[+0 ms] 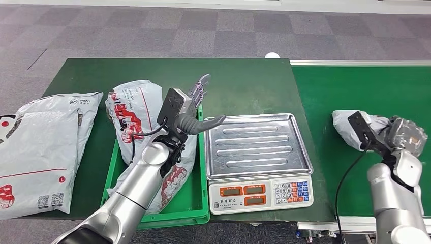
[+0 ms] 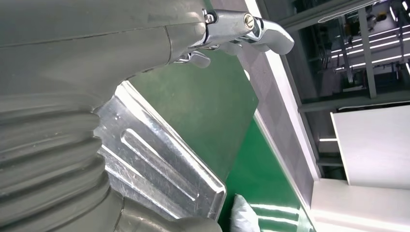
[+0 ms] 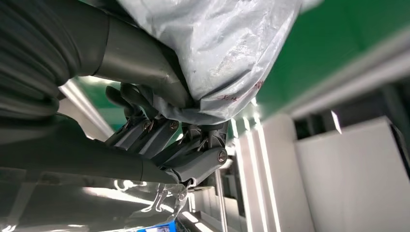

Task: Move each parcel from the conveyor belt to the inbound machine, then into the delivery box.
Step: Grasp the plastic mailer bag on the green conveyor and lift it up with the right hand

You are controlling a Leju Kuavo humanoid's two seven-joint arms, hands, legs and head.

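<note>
A small grey parcel (image 1: 346, 125) is held above the green conveyor belt (image 1: 366, 86) at the right. My right hand (image 1: 402, 135) grips its near end; in the right wrist view the fingers (image 3: 193, 145) and thumb clamp the crumpled grey parcel (image 3: 227, 48). My left hand (image 1: 197, 108) hovers with fingers spread and nothing in it, over the edge between the green delivery box (image 1: 195, 203) and the scale. The scale's steel tray (image 1: 256, 145) is bare; the left wrist view shows the steel tray (image 2: 159, 164) past my left hand (image 2: 246, 29). A white parcel with red print (image 1: 133, 109) lies in the box.
Two large white parcels (image 1: 45, 147) lie on the green table (image 1: 152, 71) left of the box. The scale's keypad and displays (image 1: 262, 193) face the table's front edge. Grey carpet lies beyond the table.
</note>
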